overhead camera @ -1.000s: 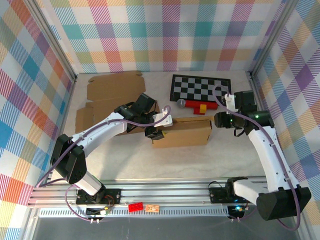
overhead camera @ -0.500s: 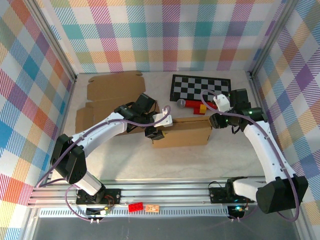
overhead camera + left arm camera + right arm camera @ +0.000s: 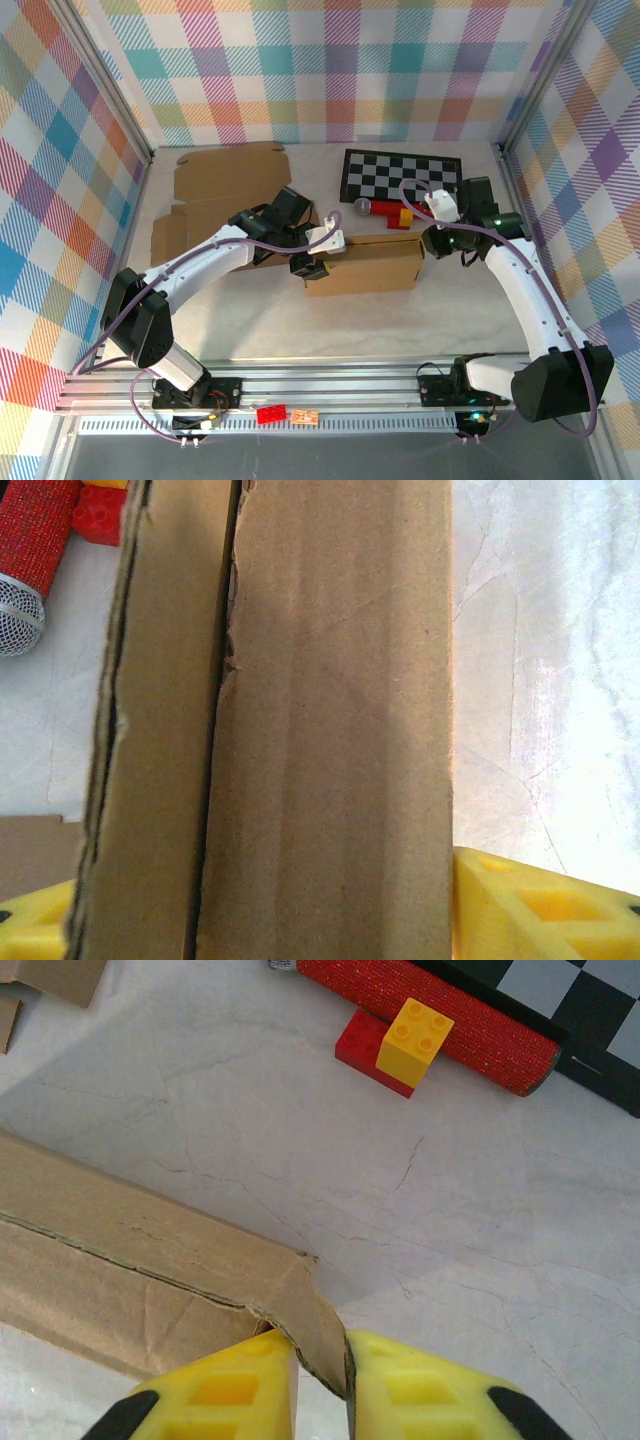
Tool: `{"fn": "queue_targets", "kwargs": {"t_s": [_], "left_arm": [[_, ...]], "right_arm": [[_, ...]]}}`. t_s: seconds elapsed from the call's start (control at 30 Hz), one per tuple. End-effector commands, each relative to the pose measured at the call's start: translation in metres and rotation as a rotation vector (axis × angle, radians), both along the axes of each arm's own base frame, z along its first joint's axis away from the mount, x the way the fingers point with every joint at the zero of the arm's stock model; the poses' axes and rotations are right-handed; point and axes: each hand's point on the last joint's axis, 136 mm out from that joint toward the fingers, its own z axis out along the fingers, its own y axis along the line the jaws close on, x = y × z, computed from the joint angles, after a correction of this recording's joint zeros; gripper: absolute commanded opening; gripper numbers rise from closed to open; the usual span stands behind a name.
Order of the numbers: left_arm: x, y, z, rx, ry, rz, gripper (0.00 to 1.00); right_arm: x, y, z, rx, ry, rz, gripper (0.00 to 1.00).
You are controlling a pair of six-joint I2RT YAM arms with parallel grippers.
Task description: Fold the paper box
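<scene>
On my left, the left gripper straddles the paper box at its left end, fingers pressed against both long sides. The box lies mid-table, just in front of the checkerboard. At its right end, the right gripper is closing on the corner flap.

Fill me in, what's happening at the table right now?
Both arms are working on the cardboard box in the middle of the table. The left pincer straddles the box's left end, pressed against both long sides. The right pincer is closing on the corner flap at the right end. The box looks partly folded, with a seam showing along its length. A flat cardboard sheet lies behind it, untouched.
</scene>
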Motion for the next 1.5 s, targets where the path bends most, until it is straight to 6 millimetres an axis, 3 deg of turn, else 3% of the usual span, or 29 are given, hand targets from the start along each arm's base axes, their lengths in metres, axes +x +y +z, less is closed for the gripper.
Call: {"fn": "queue_targets", "kwargs": {"t_s": [0.0,0.37,0.6,1.0,1.47], "left_arm": [[-0.002,-0.01,0.013,-0.037,-0.007,-0.025,0.63],[-0.002,-0.011,0.014,-0.039,-0.001,-0.02,0.62],[-0.002,-0.01,0.013,-0.037,0.001,-0.017,0.62],[-0.001,-0.011,0.013,-0.038,0.002,-0.012,0.62],[0.002,-0.014,0.013,-0.046,0.014,0.005,0.56]], "right_arm": [[-0.001,0.004,0.006,0.02,0.004,-0.006,0.18],[0.0,0.007,0.003,0.022,0.034,-0.032,0.13],[0.0,0.01,0.007,0.032,0.045,-0.048,0.0],[-0.007,0.015,0.012,0.048,0.123,-0.102,0.0],[-0.01,0.018,0.007,0.134,0.246,-0.314,0.0]]}}
